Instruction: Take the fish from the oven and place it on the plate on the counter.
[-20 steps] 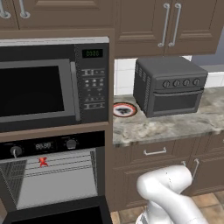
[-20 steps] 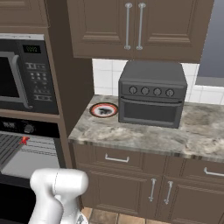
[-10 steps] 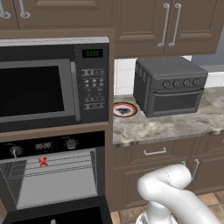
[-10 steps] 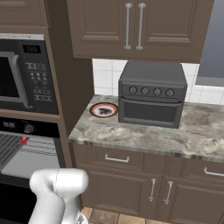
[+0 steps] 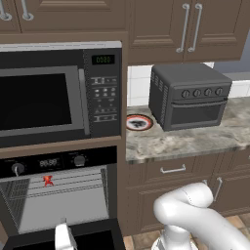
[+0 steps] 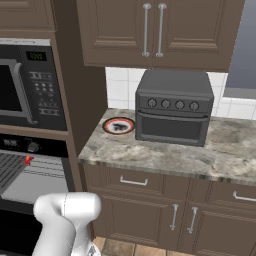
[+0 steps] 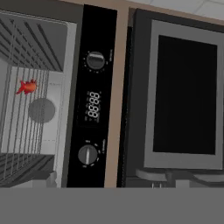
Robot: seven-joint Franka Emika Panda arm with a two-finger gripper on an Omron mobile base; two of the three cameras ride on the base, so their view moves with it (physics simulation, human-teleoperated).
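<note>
Presently the oven (image 5: 58, 195) stands open at lower left of the left base view, the fish (image 5: 48, 180) lying on its wire rack. At centre, the plate (image 5: 139, 122) sits on the surface (image 5: 195, 139), just beside the toaster oven (image 5: 190, 95). Nothing is grasped; the hand is released, jaws wide.

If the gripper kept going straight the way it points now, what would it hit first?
Probably the oven's black control panel with its knobs and display, at the hand view's centre; the fish lies off to one side. Depth is unclear.
</note>
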